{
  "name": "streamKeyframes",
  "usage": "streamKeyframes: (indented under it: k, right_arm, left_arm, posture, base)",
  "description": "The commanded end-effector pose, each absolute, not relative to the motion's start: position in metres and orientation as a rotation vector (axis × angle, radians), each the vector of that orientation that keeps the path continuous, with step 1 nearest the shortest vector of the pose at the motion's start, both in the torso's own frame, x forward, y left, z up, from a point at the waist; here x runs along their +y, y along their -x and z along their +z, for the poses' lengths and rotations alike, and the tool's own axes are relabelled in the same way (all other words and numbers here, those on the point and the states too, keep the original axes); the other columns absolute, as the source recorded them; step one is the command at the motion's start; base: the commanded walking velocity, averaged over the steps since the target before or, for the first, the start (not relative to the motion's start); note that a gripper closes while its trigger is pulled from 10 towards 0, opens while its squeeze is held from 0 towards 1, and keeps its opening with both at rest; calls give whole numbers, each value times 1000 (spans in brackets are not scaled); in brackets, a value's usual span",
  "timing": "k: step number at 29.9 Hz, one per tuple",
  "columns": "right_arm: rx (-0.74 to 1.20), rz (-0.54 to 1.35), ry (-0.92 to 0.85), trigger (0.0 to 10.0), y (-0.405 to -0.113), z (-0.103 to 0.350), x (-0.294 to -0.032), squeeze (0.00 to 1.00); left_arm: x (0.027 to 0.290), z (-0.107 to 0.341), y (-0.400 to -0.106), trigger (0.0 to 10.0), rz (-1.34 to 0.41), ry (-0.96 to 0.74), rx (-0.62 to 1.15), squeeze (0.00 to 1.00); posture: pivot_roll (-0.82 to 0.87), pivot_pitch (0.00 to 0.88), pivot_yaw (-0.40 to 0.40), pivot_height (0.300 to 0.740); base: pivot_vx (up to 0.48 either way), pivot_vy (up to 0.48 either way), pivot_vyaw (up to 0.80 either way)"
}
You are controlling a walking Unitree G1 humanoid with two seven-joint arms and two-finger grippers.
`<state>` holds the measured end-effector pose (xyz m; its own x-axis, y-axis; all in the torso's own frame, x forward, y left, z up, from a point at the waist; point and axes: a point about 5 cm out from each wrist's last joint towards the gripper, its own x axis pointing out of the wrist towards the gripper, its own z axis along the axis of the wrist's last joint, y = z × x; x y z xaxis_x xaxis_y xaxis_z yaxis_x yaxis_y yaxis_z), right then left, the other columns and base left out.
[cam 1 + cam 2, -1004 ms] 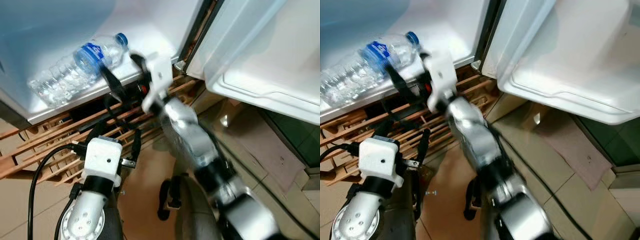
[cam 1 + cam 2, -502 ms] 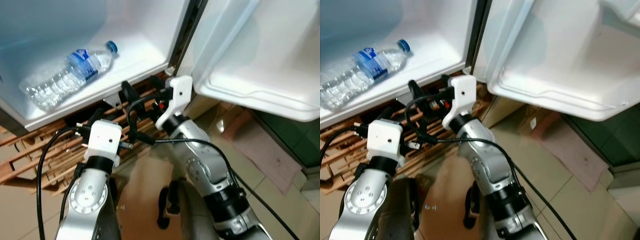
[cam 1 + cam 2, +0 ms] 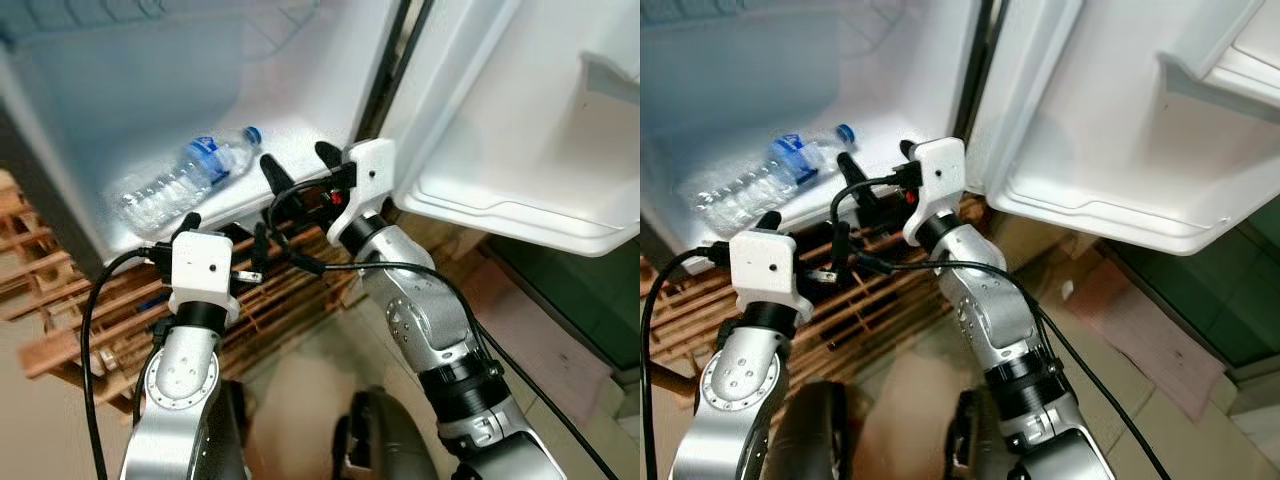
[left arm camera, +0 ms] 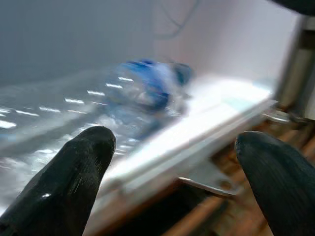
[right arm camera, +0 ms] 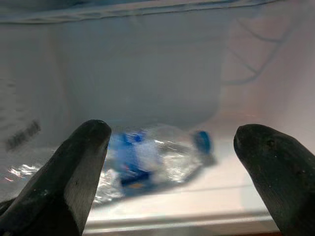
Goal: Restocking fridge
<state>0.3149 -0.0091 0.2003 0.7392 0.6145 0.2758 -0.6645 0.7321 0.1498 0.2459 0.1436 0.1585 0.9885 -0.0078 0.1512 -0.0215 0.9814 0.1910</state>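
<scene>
The right gripper (image 3: 300, 165) is spread wide and empty, just near the fridge floor (image 3: 300, 140). The left gripper (image 4: 172, 162) is spread too — lower, at the left. The water bottle (image 3: 185, 182) lies on its side inside the fridge, beyond both.

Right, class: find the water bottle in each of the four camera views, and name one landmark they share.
Left eye: water bottle upper left, lying on the fridge floor.
Right eye: upper left.
Left wrist: beyond the fingers, blurred.
Right wrist: between the fingers, centre.
Shared landmark: the bottle's blue label.
</scene>
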Motion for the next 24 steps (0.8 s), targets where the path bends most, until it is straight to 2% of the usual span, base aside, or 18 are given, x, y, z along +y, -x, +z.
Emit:
streamKeyframes:
  k: [1,7,24]
  right_arm:
    - [-219,700,-228,10000,-318,202,-13,0]
    - [-212,708,-211,10000,-318,198,-13,0]
    - [-158,713,-219,10000,-314,186,-11,0]
  left_arm:
    - [137,156,-247,10000,3,-180,-148,0]
    - [135,159,-251,10000,7,-167,-164,0]
    - [122,163,-240,10000,-84,-222,-195,0]
  posture:
    - [171,81,-182,660]
    - [167,84,-182,660]
    - [168,116,-165,660]
  base:
    - [0,480,0]
    - [0,460,0]
    - [0,0,0]
